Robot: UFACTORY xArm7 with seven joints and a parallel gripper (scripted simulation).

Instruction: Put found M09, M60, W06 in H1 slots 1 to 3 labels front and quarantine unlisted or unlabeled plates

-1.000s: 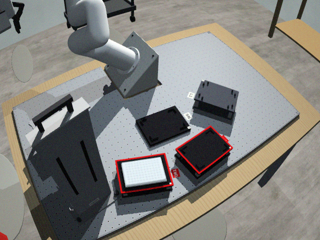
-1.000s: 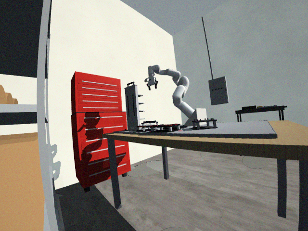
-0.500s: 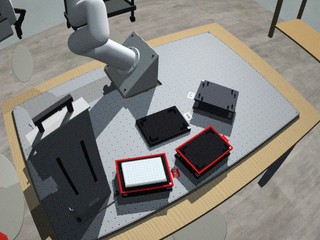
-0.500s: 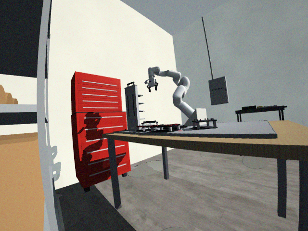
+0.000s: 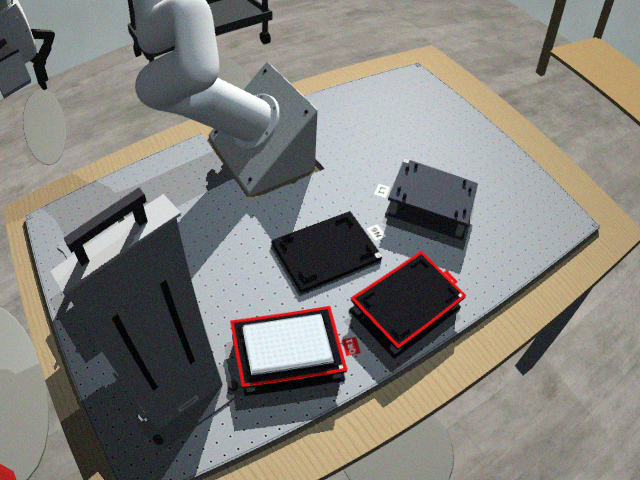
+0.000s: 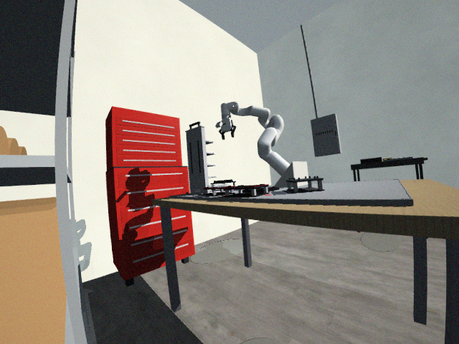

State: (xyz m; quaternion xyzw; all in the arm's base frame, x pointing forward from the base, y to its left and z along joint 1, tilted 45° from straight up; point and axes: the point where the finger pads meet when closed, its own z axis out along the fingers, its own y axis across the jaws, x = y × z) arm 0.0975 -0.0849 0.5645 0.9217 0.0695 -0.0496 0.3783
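The plate hotel H1 is a tall grey tower with a carry handle at the left of the deck. I see it from above and from the side, and its shelves show only edge-on, so I cannot tell what they hold. A white well plate lies flat inside the red-framed quarantine nest in front of the hotel. My gripper is open and empty. It hangs high in the air beside the top of the hotel, on its shelf side.
A second red-framed quarantine nest to the right holds nothing. The black nest N6 and the raised grey landing nest L1 hold nothing. The arm's base block stands at the back of the deck.
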